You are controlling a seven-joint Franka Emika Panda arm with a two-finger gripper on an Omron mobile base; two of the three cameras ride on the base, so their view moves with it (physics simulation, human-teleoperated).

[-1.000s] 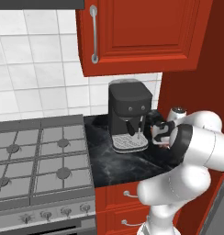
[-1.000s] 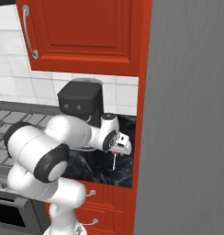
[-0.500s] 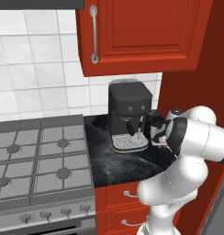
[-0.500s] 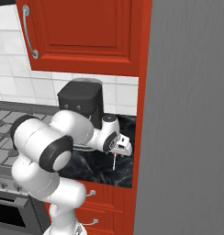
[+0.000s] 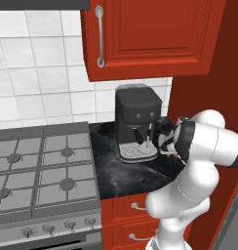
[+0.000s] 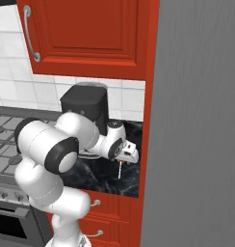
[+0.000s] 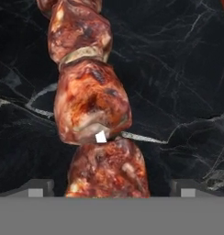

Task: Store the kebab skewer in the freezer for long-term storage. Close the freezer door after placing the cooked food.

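My gripper point(image 6: 129, 153) hangs over the black marble counter point(image 6: 97, 173), just right of the coffee machine, and it is open around the kebab skewer. The skewer lies on the counter, its thin pale stick point(image 6: 120, 170) pointing toward the counter's front edge. In the hand view, the reddish-brown meat chunks point(image 7: 92, 105) run up the middle, between my two dark fingertips point(image 7: 36, 187). In the left base view, my own forearm mostly hides the gripper point(image 5: 166, 139). A tall grey refrigerator face point(image 6: 199, 125) rises to the right; no handle or dispenser shows on it.
A black coffee machine point(image 5: 136, 124) stands on the counter against the tiled wall. A gas stove point(image 5: 40, 171) lies to the left. Red upper cabinets point(image 5: 145, 36) hang overhead, and a red side panel point(image 6: 149, 116) separates the counter from the refrigerator. Red drawers point(image 5: 133, 215) sit below.
My arm's upper links have swung a little while the gripper and skewer stay almost where they were. The base has not moved.
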